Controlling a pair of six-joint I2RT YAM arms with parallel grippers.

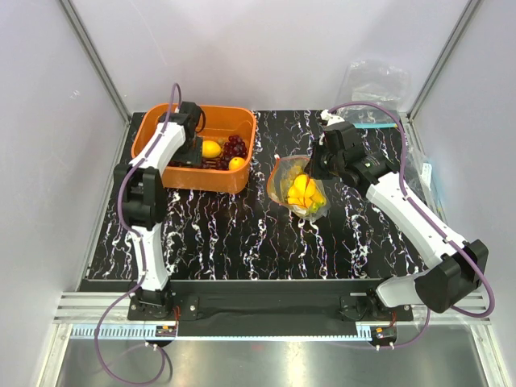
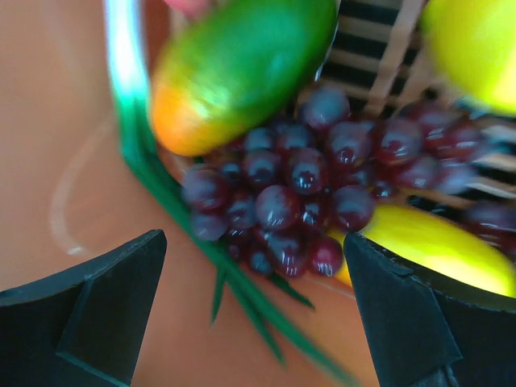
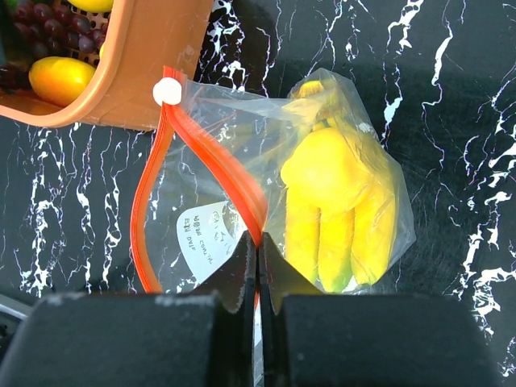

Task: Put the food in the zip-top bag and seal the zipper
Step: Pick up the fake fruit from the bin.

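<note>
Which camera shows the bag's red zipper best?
The right wrist view: the zipper runs along the open mouth of the zip-top bag, pinched by the right gripper. The top view shows the bag too small; the left wrist view misses it.

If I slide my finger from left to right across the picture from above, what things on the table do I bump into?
orange basket, with a lemon and then grapes inside → zip-top bag holding the banana bunch → clear bag with a teal strip

Left end effector [image 2: 254,266] points down, fingers [image 2: 89,306] spread wide; right end effector [image 3: 258,256] is pinched shut.
</note>
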